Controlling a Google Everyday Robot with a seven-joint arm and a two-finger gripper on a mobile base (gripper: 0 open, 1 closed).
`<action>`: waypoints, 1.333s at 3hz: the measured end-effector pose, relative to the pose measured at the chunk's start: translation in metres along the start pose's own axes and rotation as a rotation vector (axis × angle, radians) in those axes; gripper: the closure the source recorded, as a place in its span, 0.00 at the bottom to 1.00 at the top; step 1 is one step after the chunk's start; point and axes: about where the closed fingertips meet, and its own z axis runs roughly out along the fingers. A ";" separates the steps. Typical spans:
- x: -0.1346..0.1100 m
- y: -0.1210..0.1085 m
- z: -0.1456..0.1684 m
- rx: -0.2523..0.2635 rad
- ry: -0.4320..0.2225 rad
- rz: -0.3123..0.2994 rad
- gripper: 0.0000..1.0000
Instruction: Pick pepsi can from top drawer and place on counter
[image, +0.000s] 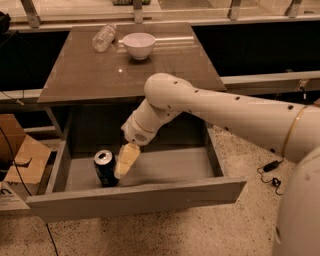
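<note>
The pepsi can (105, 168), dark blue with a silver top, stands upright on the floor of the open top drawer (165, 167), at its left front. My gripper (125, 161) hangs from the white arm inside the drawer, right beside the can on its right, its yellowish fingers (126, 159) pointing down and left at the can. The counter (125, 65) is the brown-grey tabletop above and behind the drawer.
A white bowl (138, 45) and a clear plastic bottle (104, 37) lying on its side sit at the counter's far edge. A cardboard box (20, 160) stands left of the drawer. A cable (272, 172) lies on the speckled floor to the right.
</note>
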 end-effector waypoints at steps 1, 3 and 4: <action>-0.016 -0.004 0.024 -0.036 -0.050 0.004 0.00; -0.020 0.006 0.069 -0.138 -0.077 0.023 0.27; -0.020 0.006 0.069 -0.137 -0.077 0.023 0.50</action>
